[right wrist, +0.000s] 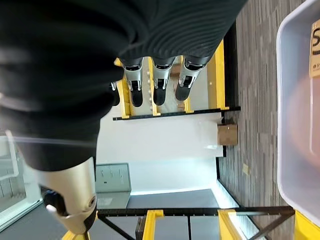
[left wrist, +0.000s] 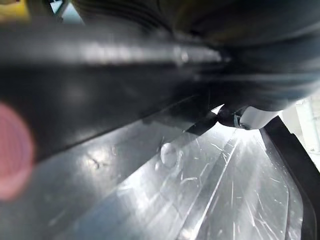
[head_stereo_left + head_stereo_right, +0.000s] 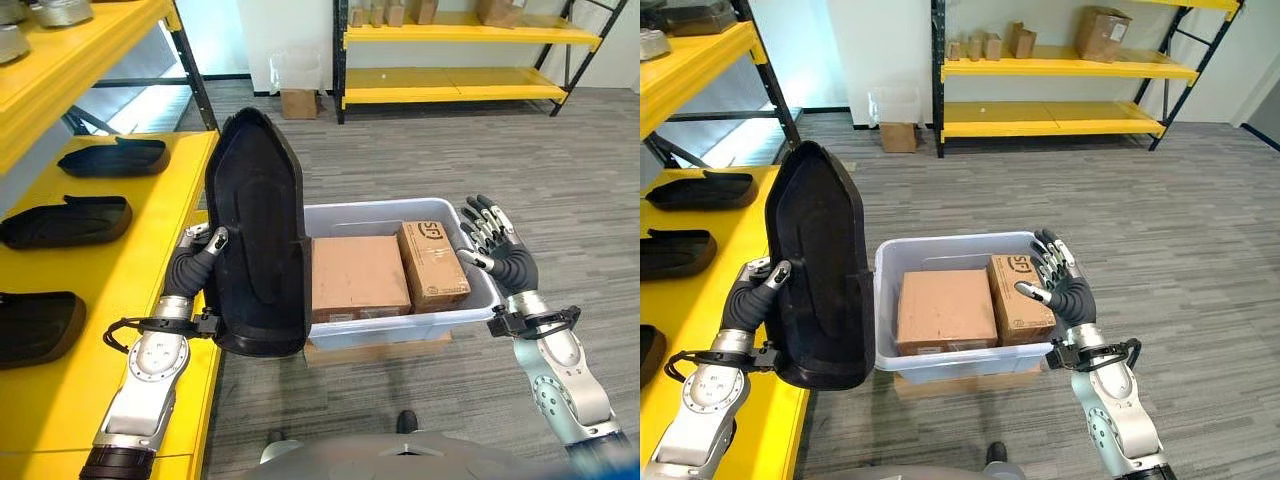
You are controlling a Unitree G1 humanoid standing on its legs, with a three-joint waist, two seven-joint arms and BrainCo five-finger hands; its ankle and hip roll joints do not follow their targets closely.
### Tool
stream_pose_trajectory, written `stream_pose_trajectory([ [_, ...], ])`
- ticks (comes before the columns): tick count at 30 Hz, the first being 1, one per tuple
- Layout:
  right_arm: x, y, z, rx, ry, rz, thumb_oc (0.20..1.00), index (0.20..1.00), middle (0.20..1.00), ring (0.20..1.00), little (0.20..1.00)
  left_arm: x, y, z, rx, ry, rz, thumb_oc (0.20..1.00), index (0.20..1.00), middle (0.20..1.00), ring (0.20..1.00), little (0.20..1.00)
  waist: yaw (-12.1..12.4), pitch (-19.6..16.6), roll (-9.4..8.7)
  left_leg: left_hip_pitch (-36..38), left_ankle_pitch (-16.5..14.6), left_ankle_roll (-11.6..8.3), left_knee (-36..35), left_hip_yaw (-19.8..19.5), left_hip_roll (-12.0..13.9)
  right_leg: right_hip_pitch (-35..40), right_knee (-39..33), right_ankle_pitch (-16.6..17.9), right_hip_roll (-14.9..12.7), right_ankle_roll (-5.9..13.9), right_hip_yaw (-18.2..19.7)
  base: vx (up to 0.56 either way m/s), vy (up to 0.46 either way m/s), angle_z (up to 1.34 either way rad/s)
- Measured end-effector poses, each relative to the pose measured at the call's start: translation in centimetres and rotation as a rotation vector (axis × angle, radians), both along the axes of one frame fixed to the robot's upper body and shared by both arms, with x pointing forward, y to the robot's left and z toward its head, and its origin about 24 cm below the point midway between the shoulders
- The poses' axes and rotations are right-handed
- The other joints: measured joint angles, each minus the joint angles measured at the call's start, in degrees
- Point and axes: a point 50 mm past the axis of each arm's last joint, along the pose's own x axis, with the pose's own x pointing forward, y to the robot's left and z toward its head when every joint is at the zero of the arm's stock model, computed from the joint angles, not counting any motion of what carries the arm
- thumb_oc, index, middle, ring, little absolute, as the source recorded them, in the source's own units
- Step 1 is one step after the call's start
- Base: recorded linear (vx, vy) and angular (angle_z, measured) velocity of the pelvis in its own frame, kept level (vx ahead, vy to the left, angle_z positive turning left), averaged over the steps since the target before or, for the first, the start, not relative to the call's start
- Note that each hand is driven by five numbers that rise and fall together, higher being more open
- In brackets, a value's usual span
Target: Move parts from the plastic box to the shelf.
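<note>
Left eye view: left robot hand (image 3: 203, 251) grips a glossy, boat-shaped black part (image 3: 257, 232) (right robot hand (image 3: 492, 240) splayed).

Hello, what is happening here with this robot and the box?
The robot's left hand holds a large black moulded plastic part upright, between the clear plastic box and the yellow shelf, where similar black parts already lie. Its right hand hovers open, holding nothing, by the box, which contains brown cardboard cartons.
</note>
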Motion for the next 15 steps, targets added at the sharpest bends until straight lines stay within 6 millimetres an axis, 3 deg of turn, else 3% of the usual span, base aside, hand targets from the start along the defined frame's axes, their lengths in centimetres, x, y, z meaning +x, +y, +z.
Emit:
stream_pose_trajectory([
  [5, 0.0, 0.4, -0.5, 0.008, 0.035, 0.028, 1.000, 1.000, 1.000, 1.000, 1.000, -0.9, 0.4, -0.7, -0.042, 0.034, 0.019, 0.200, 0.200, 0.200, 0.200, 0.200, 1.1, 0.3, 0.99, 1.0, -0.1, -0.12, 0.4, -0.6, 1.4, 1.5, 0.0, -0.4, 1.4, -0.58, -0.3, -0.01, -0.131, 0.02],
  [8, 0.0, 1.0, -0.7, 0.023, 0.043, 0.060, 1.000, 1.000, 1.000, 1.000, 1.000, -1.5, 0.5, -1.0, -0.080, 0.044, 0.039, 0.200, 0.200, 0.200, 0.200, 0.200, 1.7, 0.8, 1.91, 1.4, -0.2, -0.22, 0.6, -1.4, 3.7, 2.6, 0.3, -0.9, 3.6, -1.47, -1.2, -0.09, -0.177, 0.09],
  [12, 0.4, 1.3, 0.2, 0.007, 0.006, 0.101, 1.000, 1.000, 1.000, 1.000, 1.000, -1.6, -0.1, -0.6, -0.081, 0.033, -0.004, 0.200, 0.200, 0.200, 0.200, 0.200, 2.7, 1.5, 2.51, -2.9, 0.2, -0.20, 2.1, -5.3, 7.1, 0.1, 3.1, -2.8, 6.8, -4.11, -4.7, -0.24, -0.163, 0.44],
  [13, 0.7, 1.2, 0.6, 0.003, -0.015, 0.103, 1.000, 1.000, 1.000, 1.000, 1.000, -1.4, -0.5, -0.8, -0.097, 0.037, -0.015, 0.200, 0.200, 0.200, 0.200, 0.200, 4.3, 3.7, 3.78, -6.9, 3.9, -0.74, 4.4, -7.9, 7.7, -1.5, 6.9, -4.5, 8.2, -4.76, -6.8, -0.54, -0.264, 1.21],
  [14, 0.8, 1.0, 1.0, -0.010, -0.026, 0.103, 1.000, 1.000, 1.000, 1.000, 1.000, -0.7, -1.1, -0.4, -0.111, 0.012, -0.038, 0.200, 0.200, 0.200, 0.200, 0.200, 3.6, 4.7, 3.41, -10.4, 7.5, -2.21, 5.3, -9.1, 6.6, -3.9, 10.2, -6.3, 7.1, -6.09, -8.7, -0.50, -0.294, 1.68],
  [15, 1.0, 0.8, 1.5, -0.041, -0.042, 0.112, 1.000, 1.000, 1.000, 1.000, 1.000, -0.1, -1.7, -0.1, -0.135, -0.011, -0.064, 0.200, 0.200, 0.200, 0.200, 0.200, 3.2, 5.7, 1.83, -12.2, 13.8, -0.30, 1.9, -8.4, 4.4, -6.7, 12.4, -7.3, 4.5, -7.58, -10.8, -0.27, -0.236, 1.38],
])
